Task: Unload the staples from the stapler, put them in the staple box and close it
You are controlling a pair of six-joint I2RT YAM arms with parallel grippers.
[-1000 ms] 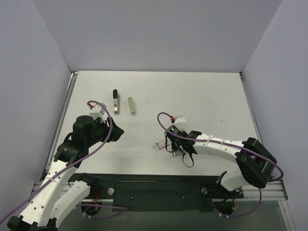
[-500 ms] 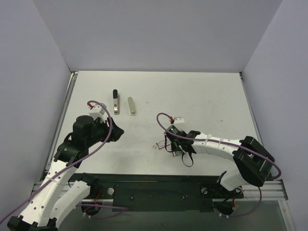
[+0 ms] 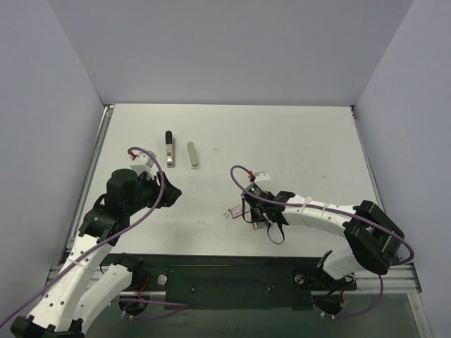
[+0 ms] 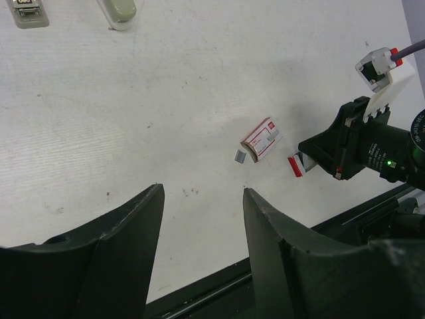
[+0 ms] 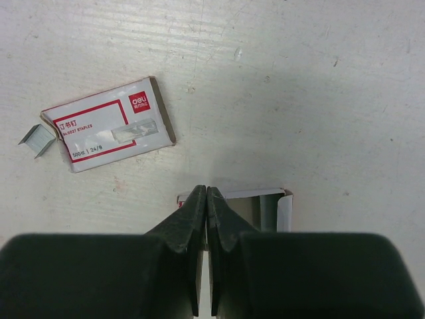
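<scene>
Two arms reached over the white worktop (image 3: 296, 141). The left fingers (image 4: 126, 252) stood well apart with nothing between them, hovering above a bare stretch of worktop at the near left. The right fingers (image 5: 189, 219) were pressed together tip to tip, with nothing visible between them. They hung low over an open white cardboard tray (image 5: 269, 206) with a red edge, which lay at the near middle. Whether the tips touched the tray could not be told, since they hid part of it.

Just left of the tray lay a small red-and-white box (image 5: 109, 133), flat on the worktop with its printed face up and apart from the tray. A short grey strip of staples (image 5: 36, 141) lay just beside the box's far-from-tray end.

The stapler (image 3: 169, 149) lay flat toward the far left of the worktop, its black end pointing to the far edge, well apart from both arms. Just right of it and roughly parallel, not touching it, lay an olive-grey rounded bar (image 3: 192, 154).
</scene>
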